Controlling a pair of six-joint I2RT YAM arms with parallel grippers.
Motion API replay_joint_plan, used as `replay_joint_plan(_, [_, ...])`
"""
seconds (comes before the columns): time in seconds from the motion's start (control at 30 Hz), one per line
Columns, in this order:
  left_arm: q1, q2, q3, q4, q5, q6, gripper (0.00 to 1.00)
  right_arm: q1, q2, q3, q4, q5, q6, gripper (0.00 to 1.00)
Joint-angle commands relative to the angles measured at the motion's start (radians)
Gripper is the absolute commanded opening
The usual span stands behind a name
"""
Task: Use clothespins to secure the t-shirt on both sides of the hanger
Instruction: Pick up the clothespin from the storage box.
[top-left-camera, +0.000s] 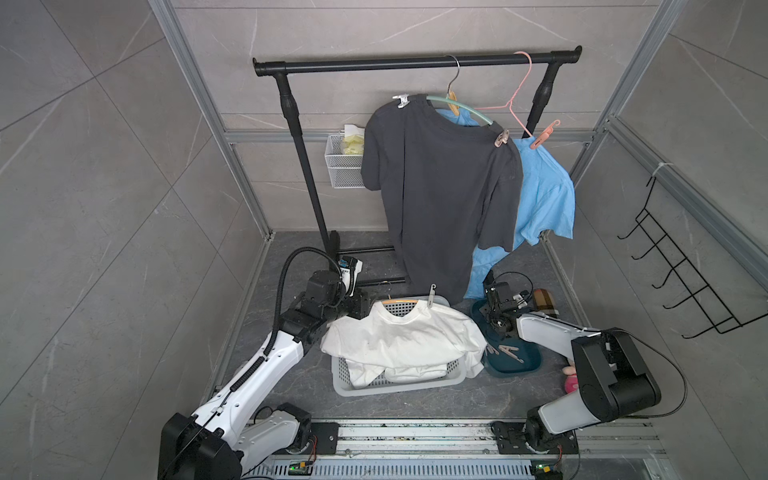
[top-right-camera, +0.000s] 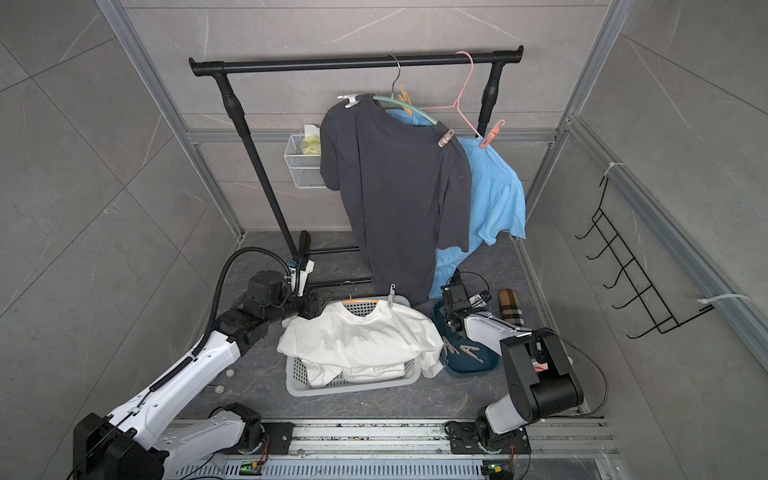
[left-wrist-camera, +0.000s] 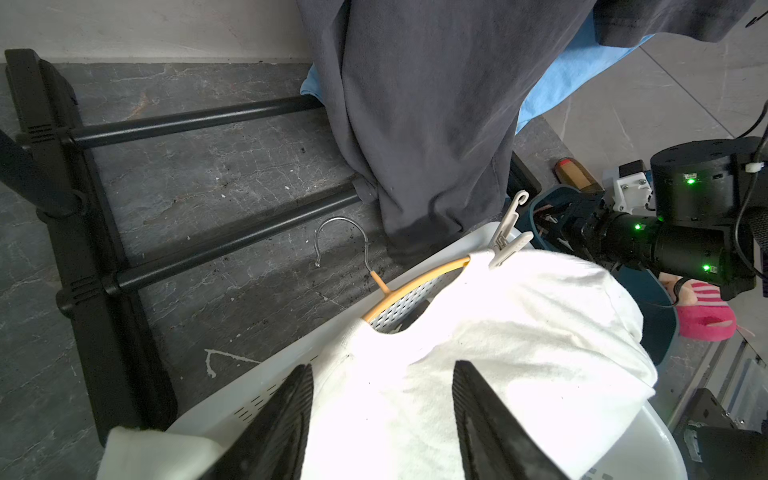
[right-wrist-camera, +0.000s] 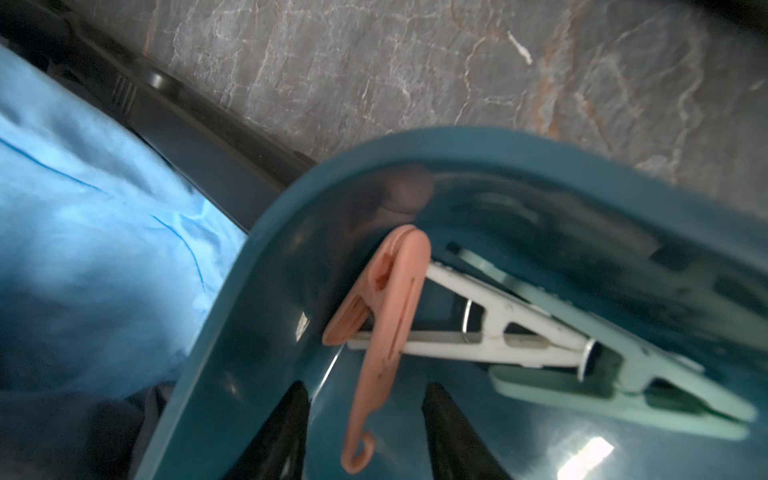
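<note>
A white t-shirt (top-left-camera: 399, 336) (left-wrist-camera: 519, 332) lies on a tan hanger (top-left-camera: 399, 300) (left-wrist-camera: 415, 284) across a grey basket. One pale grey clothespin (top-left-camera: 431, 296) (left-wrist-camera: 509, 245) is clipped on the shirt's right shoulder. At the left shoulder my left gripper (left-wrist-camera: 382, 365) (top-left-camera: 360, 309) is open, its fingers astride the white fabric. My right gripper (right-wrist-camera: 365, 384) (top-left-camera: 495, 325) reaches into a teal tray (right-wrist-camera: 291, 208) (top-left-camera: 528, 365), open. The hooked tail of a pink clothespin (right-wrist-camera: 390, 316) lies between its fingertips without touching them. A white clothespin (right-wrist-camera: 478, 328) and a pale green one (right-wrist-camera: 623, 395) lie beside it.
The grey laundry basket (top-left-camera: 399, 384) holds more white cloth. Behind it stands a black rack (top-left-camera: 415, 64) with a dark t-shirt (top-left-camera: 440, 187) and a blue shirt (top-left-camera: 544, 195), both pinned. A wire basket (top-left-camera: 343, 166), a checked cylinder (top-left-camera: 544, 301) and a pink toy (top-left-camera: 571, 382) are nearby.
</note>
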Motion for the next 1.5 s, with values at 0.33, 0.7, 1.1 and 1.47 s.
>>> replay_joint_plan(0.33, [0.004, -0.002, 0.022, 0.029, 0.018, 0.031, 0.56, -0.001, 0.017, -0.005, 0.043, 0.024, 0.040, 0.27])
replay_joint_plan(0.7, [0.004, -0.009, 0.024, 0.029, 0.024, 0.033, 0.55, -0.002, -0.127, -0.090, -0.046, -0.004, 0.013, 0.11])
replay_joint_plan(1.1, [0.004, -0.038, 0.020, 0.039, 0.043, 0.032, 0.55, -0.001, -0.349, -0.124, -0.189, -0.035, -0.131, 0.01])
replay_joint_plan(1.47, [0.004, -0.049, 0.017, 0.068, 0.119, 0.026, 0.55, 0.004, -0.572, -0.030, -0.299, -0.218, -0.526, 0.00])
